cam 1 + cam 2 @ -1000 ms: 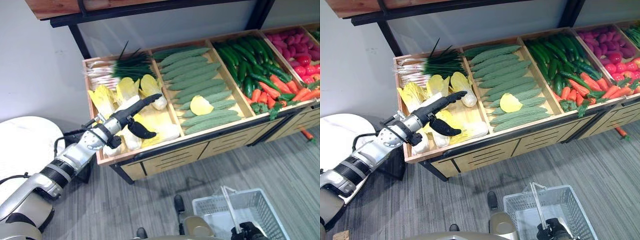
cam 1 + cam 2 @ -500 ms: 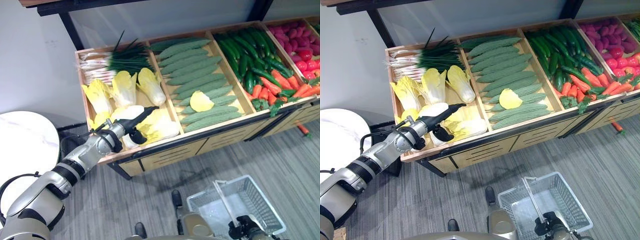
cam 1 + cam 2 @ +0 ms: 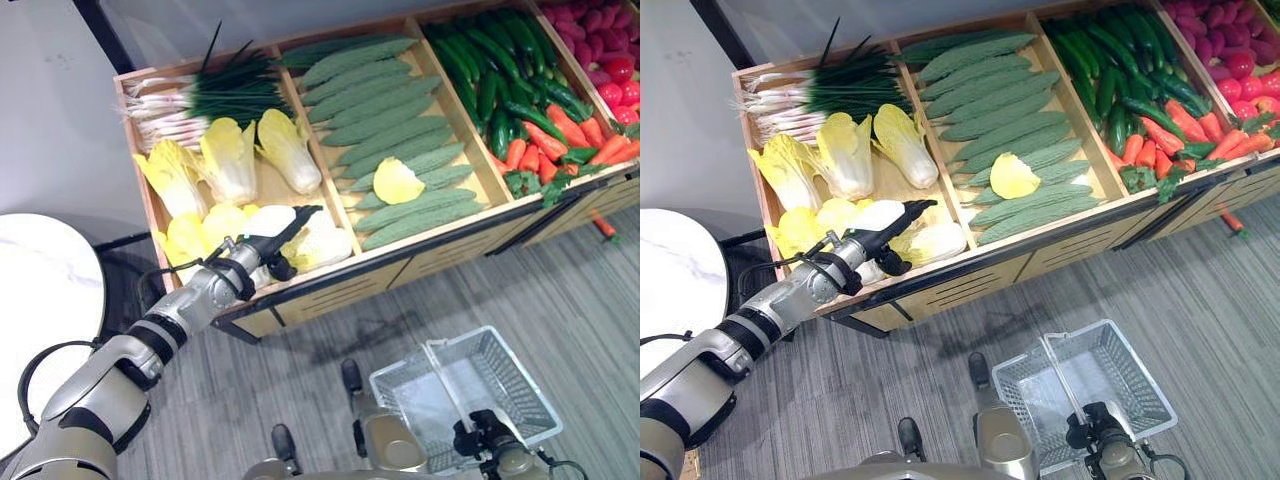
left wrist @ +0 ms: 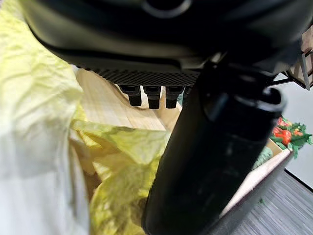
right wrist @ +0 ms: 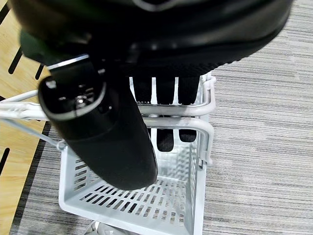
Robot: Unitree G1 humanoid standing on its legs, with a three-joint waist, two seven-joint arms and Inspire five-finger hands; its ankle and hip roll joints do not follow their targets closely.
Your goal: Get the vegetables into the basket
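Several yellow-white napa cabbages (image 3: 230, 160) lie in the leftmost bin of a wooden produce stand (image 3: 420, 258). My left hand (image 3: 262, 248) is low over the front cabbages, fingers straight along a pale cabbage (image 3: 268, 218) and thumb held apart. In the left wrist view the fingers (image 4: 151, 94) hover above yellow leaves (image 4: 44, 122). A white plastic basket (image 3: 420, 352) hangs by the floor at lower right. My right hand (image 3: 482, 440) is shut on its handle (image 5: 171, 122), with the basket's mesh bottom (image 5: 146, 196) below.
Spring onions (image 3: 200, 95) lie at the back of the cabbage bin. Neighbouring bins hold ridged green gourds (image 3: 385, 120) with one stray cabbage piece (image 3: 398, 183), cucumbers (image 3: 495, 80), carrots (image 3: 545, 140) and tomatoes (image 3: 620, 70). A white round table (image 3: 40, 300) stands at left. One carrot (image 3: 604, 224) lies on the floor.
The camera has shifted. My left hand has drawn back toward the bin's front edge and sunk lower onto the front cabbages. The right hand still holds the basket.
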